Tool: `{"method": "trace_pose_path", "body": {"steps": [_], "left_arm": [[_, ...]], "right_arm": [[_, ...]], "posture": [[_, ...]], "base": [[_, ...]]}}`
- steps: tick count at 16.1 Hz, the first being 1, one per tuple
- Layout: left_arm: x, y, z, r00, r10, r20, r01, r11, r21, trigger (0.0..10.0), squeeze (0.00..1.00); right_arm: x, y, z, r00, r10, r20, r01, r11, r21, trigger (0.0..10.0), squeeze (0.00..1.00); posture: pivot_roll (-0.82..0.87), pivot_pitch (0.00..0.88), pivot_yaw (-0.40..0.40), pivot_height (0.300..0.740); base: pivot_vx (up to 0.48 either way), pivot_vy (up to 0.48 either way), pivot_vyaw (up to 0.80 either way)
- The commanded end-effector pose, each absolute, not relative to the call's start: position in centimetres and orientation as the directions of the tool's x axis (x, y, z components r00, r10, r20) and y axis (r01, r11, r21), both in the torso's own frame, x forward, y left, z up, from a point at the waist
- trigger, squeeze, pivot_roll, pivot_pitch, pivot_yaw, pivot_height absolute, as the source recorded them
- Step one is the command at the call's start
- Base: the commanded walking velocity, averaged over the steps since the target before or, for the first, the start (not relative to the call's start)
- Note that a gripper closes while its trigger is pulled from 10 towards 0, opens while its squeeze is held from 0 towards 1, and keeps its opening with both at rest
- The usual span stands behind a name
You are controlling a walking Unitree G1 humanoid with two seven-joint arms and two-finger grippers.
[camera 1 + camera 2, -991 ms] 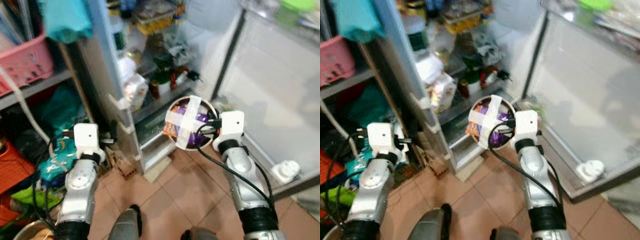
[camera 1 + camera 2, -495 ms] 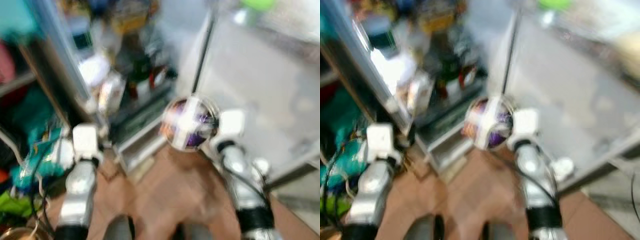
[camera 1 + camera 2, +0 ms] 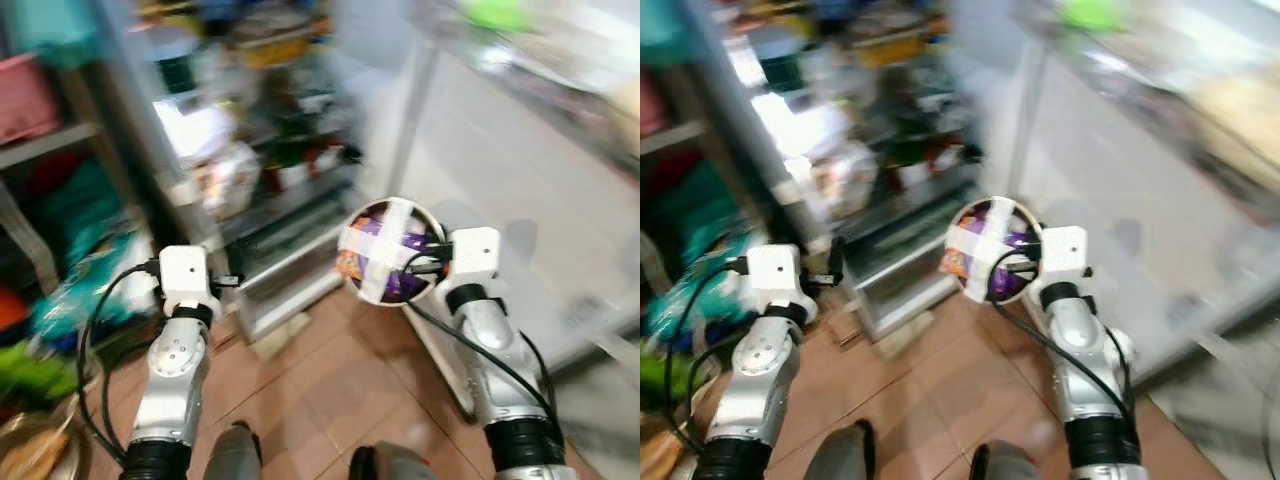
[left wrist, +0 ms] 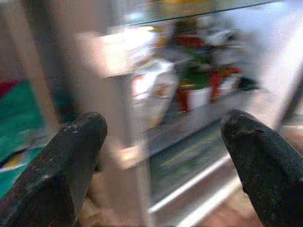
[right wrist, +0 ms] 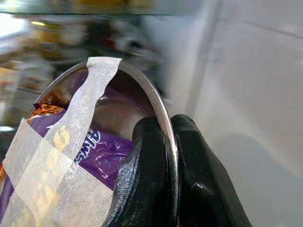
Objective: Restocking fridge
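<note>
Fridge shelves (image 3: 270, 150) and their contents are blurred beyond telling.

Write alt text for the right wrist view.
The right gripper pinches the rim of a metal bowl between its two black fingers. Purple snack packets sit inside under crossed strips of pale tape. Behind are blurred fridge shelves and the white door.

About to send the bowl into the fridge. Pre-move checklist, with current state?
1. Right gripper pinched on bowl rim: ok.
2. Tape across the bowl, purple packet inside: ok.
3. Fridge door open: ok.
4. Free spot on a shelf: cannot tell, blurred and crowded.
5. Left gripper open, holding nothing, beside the fridge: ok.
6. Views sharp enough to aim: not ok.
</note>
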State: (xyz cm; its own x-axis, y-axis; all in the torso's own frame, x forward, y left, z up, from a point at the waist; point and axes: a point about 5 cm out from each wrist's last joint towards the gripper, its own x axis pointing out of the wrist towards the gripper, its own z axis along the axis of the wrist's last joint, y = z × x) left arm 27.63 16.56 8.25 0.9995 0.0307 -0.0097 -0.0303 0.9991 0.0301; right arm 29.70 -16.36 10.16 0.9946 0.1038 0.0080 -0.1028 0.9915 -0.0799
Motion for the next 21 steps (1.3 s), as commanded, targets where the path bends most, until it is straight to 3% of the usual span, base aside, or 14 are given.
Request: {"method": "trace_pose_path", "body": {"steps": [1, 6, 11, 15, 21], "left_arm": [[27.5, 17.0, 7.8, 0.998, 0.048, -0.035, -0.047, 0.998, 0.040, 10.0, 0.00], [27.4, 16.9, 7.8, 0.999, 0.037, -0.028, -0.036, 0.999, 0.039, 10.0, 0.00], [27.5, 16.9, 7.7, 0.999, 0.036, -0.031, -0.035, 0.999, 0.037, 10.0, 0.00], [27.5, 16.9, 7.7, 0.999, 0.035, -0.032, -0.034, 0.999, 0.036, 10.0, 0.00], [27.5, 17.0, 7.8, 0.998, 0.053, -0.029, -0.052, 0.998, 0.030, 10.0, 0.00]], "right_arm": [[30.2, -16.6, 11.2, 0.995, 0.087, 0.054, -0.082, 0.992, -0.095, 10.0, 0.00], [30.8, -17.7, 11.5, 0.997, 0.045, 0.059, -0.039, 0.993, -0.109, 10.0, 0.00], [30.6, -17.3, 11.3, 0.997, 0.051, 0.055, -0.046, 0.994, -0.096, 10.0, 0.00], [30.6, -17.1, 11.2, 0.996, 0.065, 0.053, -0.061, 0.995, -0.076, 10.0, 0.00], [30.5, -17.2, 11.1, 0.997, 0.067, 0.049, -0.063, 0.995, -0.073, 10.0, 0.00]], "posture": [[0.03, 0.102, -0.010, 0.740], [0.03, 0.102, -0.009, 0.740], [0.02, 0.104, -0.008, 0.740], [0.02, 0.105, -0.008, 0.740], [0.02, 0.107, -0.008, 0.740]], "base": [[0.000, 0.000, 0.46], [0.000, 0.000, 0.00], [0.000, -0.276, 0.79], [0.000, -0.306, 0.00], [0.000, 0.000, 0.00]]}}
